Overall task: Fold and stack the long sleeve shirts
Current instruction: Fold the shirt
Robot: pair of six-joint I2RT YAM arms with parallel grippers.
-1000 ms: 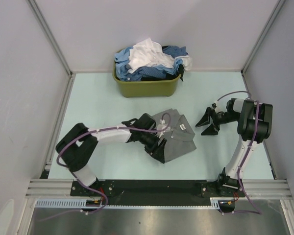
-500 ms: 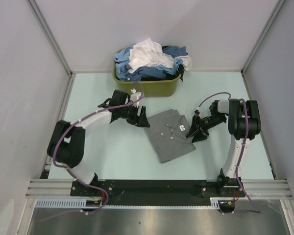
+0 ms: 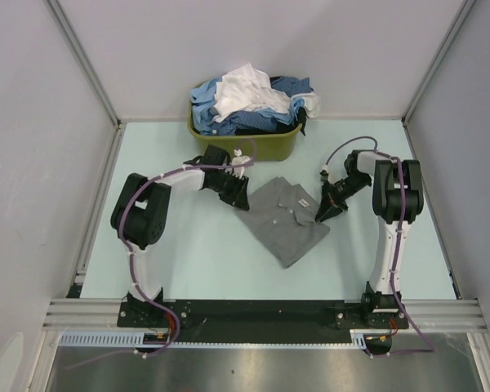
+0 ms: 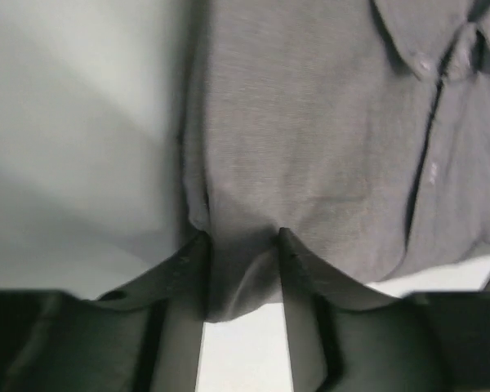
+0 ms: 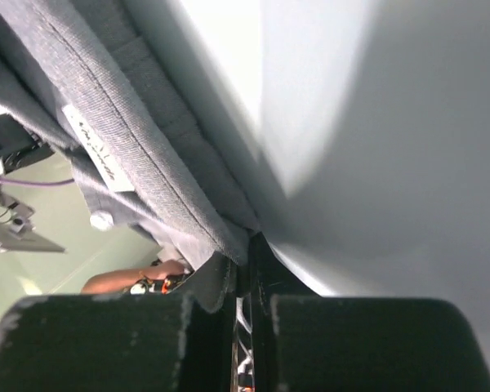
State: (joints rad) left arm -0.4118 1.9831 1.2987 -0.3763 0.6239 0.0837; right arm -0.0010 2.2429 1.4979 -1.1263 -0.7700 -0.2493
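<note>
The grey shirt [image 3: 282, 220] is lying folded and buttoned near the middle of the table [image 3: 171, 237], collar toward the far side, just in front of the basket [image 3: 245, 147]. The left gripper [image 3: 238, 194] is pressing on its far-left edge; in the left wrist view its fingers [image 4: 298, 269] are half closed, squeezing a pucker of grey cloth between them. The right gripper [image 3: 325, 208] is sitting at the far-right edge, clenched tight on the folded hem, as the right wrist view shows [image 5: 243, 278].

The olive-green basket is holding a heap of blue, dark blue and white shirts [image 3: 249, 98] piled above its rim.

A second ago the left arm was lying across the shirt and the right gripper was standing open, just beside it; the shirt itself is now sitting slightly turned.
</note>
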